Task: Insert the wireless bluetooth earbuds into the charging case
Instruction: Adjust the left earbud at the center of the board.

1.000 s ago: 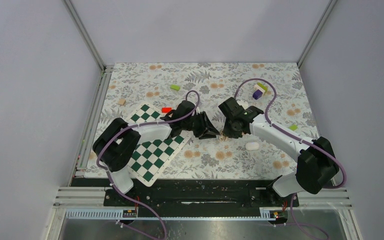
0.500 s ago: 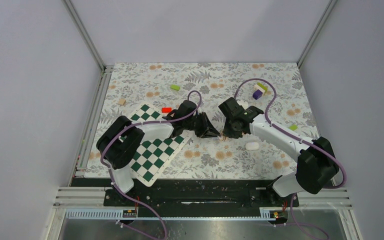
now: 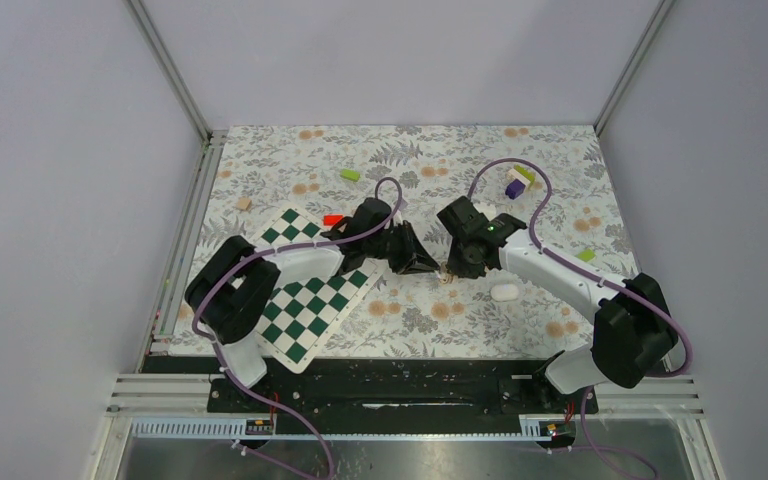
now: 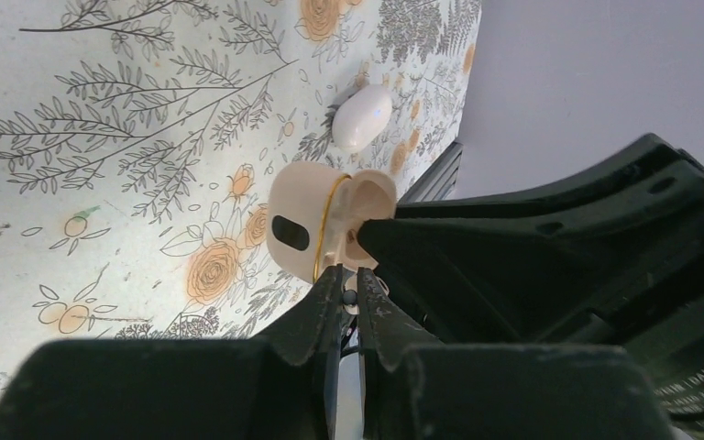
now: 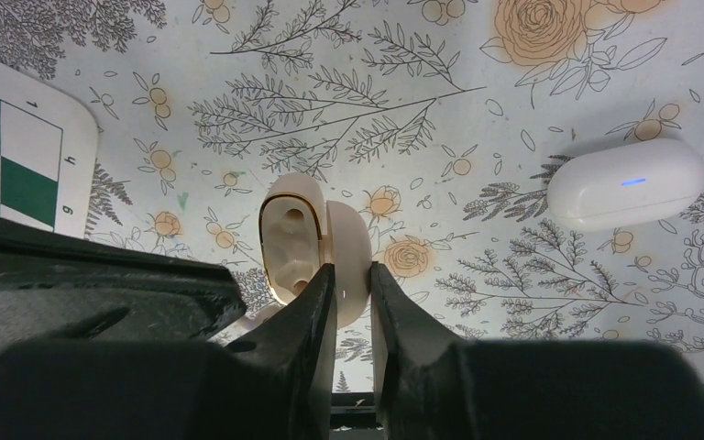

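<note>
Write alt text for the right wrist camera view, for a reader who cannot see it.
The right hand pinches an open cream charging case, its hollow inside facing the camera, against a floral tablecloth. A closed white case with a blue light lies at the picture's right; a chessboard corner shows at upper left.

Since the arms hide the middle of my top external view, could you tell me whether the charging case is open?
Observer: Yes, the charging case is open, held by the right gripper.
Operator: What is the white thing nearby?
Observer: A closed white case with a blue light lit.
Operator: And the left gripper?
Observer: The left gripper is nearly shut beside the charging case; it holds something, but what, I cannot tell.
</note>
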Controlling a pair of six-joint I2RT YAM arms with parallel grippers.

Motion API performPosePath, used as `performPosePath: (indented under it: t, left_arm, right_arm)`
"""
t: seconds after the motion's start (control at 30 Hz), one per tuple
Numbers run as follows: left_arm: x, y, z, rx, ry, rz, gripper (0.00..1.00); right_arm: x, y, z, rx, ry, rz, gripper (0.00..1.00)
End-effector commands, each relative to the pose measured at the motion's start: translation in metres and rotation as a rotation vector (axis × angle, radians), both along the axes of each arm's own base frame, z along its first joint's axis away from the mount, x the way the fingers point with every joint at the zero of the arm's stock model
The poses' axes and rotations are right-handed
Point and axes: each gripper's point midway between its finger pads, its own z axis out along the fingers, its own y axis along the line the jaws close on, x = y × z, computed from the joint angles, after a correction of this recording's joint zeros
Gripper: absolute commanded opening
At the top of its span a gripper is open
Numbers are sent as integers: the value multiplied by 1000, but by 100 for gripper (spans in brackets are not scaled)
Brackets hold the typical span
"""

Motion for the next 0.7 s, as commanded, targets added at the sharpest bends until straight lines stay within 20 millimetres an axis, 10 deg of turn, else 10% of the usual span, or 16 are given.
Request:
performPosePath:
  t: [0.0, 0.17, 0.67]
  left_arm:
    - [0, -8, 43, -80, -93, -51, 3]
    - [-4, -4, 37, -56, -92, -97, 0]
    - [13, 51, -73, 481, -61, -367, 16]
  right_arm:
    - [2, -1, 2, -15, -28, 12, 0]
    - [-1, -4, -2, -25, -21, 13, 0]
    - [-22, -21, -13, -49, 1, 45, 0]
